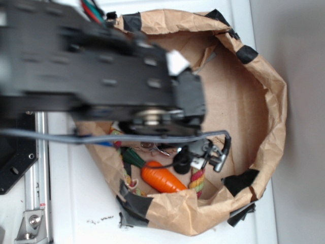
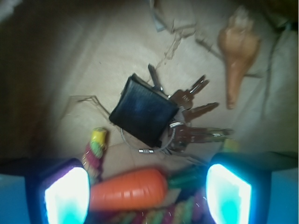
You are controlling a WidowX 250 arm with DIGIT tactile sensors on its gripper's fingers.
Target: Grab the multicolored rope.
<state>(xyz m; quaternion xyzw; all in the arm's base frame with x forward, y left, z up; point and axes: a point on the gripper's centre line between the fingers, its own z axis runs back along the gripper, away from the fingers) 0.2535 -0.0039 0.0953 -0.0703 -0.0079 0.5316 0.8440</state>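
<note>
The multicolored rope lies on the brown paper floor; one end with a yellow tip points up beside the left finger, and it curves under the orange carrot along the bottom edge. In the exterior view a short piece of the rope shows beside the carrot. My gripper is open and empty, its glowing fingers standing either side of the carrot and rope, above them. In the exterior view the gripper hangs low inside the paper bag.
A bunch of keys with a black fob lies just beyond the carrot. A tan seashell lies at the far right. The crumpled paper bag wall rings everything. The black arm covers the bag's left part.
</note>
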